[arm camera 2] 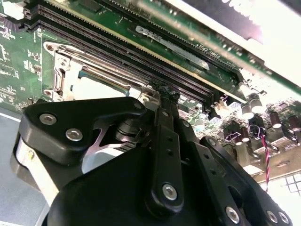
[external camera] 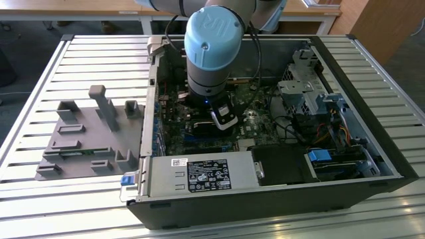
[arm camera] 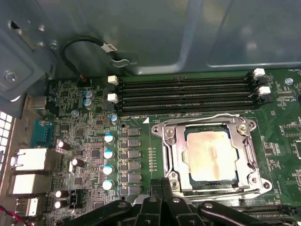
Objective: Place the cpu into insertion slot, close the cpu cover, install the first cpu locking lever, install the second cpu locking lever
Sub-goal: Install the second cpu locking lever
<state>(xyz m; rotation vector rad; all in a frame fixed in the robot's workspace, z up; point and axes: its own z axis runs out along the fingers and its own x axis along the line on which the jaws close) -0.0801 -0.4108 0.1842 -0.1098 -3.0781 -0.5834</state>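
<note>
My first wrist view shows one cpu (arm camera: 210,157) seated under its closed cpu cover (arm camera: 170,141) just beyond my claw (arm camera: 162,207), whose fingers look pressed together holding nothing, beside four memory slots (arm camera: 183,94).

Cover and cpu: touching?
Touching. In the first wrist view the cover lies shut around the cpu, its frame edges overlapping the chip's rim with no gap visible.

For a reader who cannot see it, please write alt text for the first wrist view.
The cpu sits in its socket with the cpu cover lying framed around it, on a green motherboard. Long black memory slots run beside the socket.
</note>
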